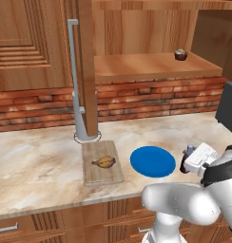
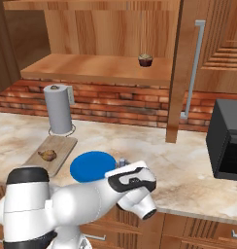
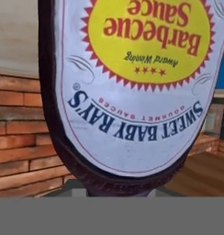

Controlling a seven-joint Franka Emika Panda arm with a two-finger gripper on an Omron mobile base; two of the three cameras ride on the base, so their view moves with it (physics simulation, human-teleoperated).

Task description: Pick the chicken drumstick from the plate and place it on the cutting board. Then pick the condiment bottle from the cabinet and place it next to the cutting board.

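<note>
Condiment bottle (image 3: 132, 92) clamped in tool (image 1: 190, 154), arm folded low beside plate (image 1: 152, 161).

We see the condiment bottle (image 3: 132, 92) so close in the hand view that its top, its right side and its base are cut off, and its label reads upside down. From the base views, the robot's hand hides nearly all of the bottle; just a bluish tip (image 1: 189, 150) and part of the dark body poke out. The gripper's fingertips are hidden too. The small dark object (image 2: 145, 60) on the cabinet shelf (image 2: 91, 68) looks like a cupcake or muffin.
</note>
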